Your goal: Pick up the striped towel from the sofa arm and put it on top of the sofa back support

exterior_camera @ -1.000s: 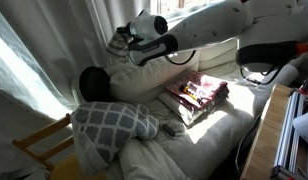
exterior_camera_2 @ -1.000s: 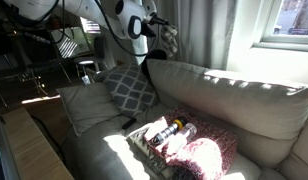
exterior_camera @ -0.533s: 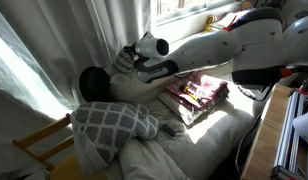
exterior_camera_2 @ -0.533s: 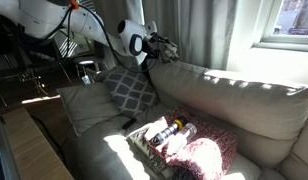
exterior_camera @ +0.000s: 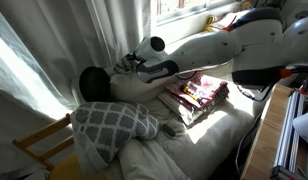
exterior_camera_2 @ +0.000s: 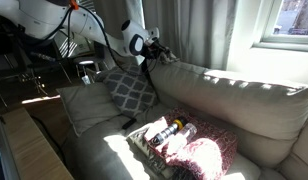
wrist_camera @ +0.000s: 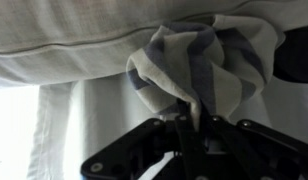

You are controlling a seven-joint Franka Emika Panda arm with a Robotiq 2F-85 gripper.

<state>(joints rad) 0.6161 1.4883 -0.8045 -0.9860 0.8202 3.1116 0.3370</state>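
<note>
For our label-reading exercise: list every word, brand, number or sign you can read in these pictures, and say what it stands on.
No text is readable.
On the small items on the red blanket: print too blurred to read.
On the striped towel: stripes only, no lettering.

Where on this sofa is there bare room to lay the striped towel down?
The top of the beige sofa back is bare from the gripper, shut on the blue-striped cloth towel, along toward the window. The seat is crowded: a grey checked cushion, some small items and a fuzzy red blanket.
</note>
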